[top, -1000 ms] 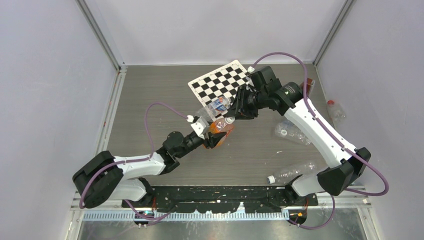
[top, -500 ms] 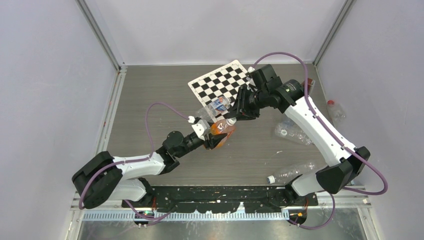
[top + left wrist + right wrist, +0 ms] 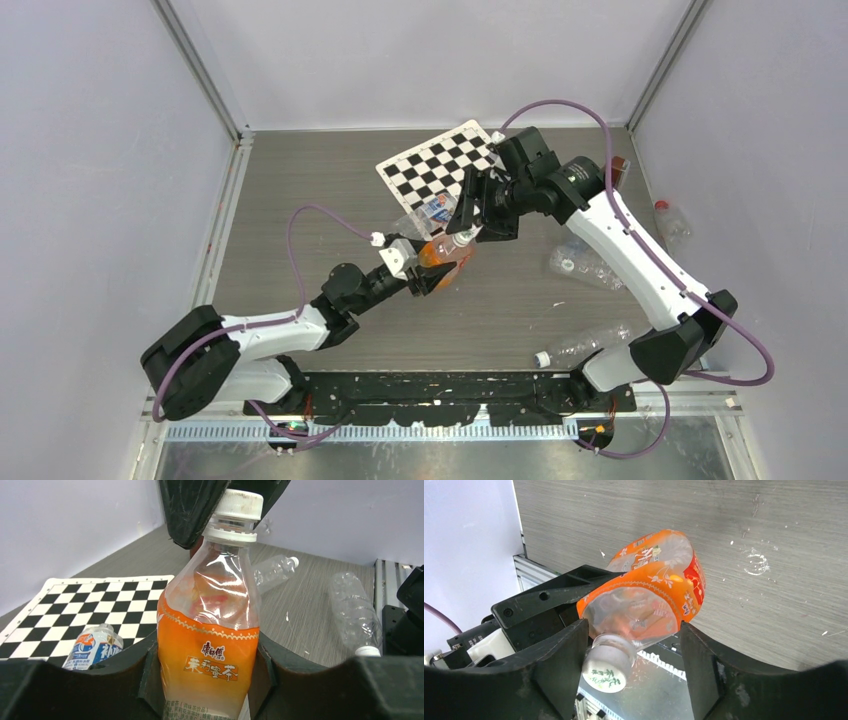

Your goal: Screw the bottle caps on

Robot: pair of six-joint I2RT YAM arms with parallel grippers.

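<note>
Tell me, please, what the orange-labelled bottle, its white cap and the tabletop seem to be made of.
The orange-labelled clear bottle looks like thin glossy transparent plastic: its walls are creased and catch highlights. The small round white screw cap seems opaque plastic, fairly matte, with a faintly ribbed side. The grey tabletop is probably matte wood-grain laminate, judging by its streaked lines.

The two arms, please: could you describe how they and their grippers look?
The left arm and right arm have white shells, black joints and a looping purple cable each. The left gripper and right gripper have broad, matte black fingers.
</note>
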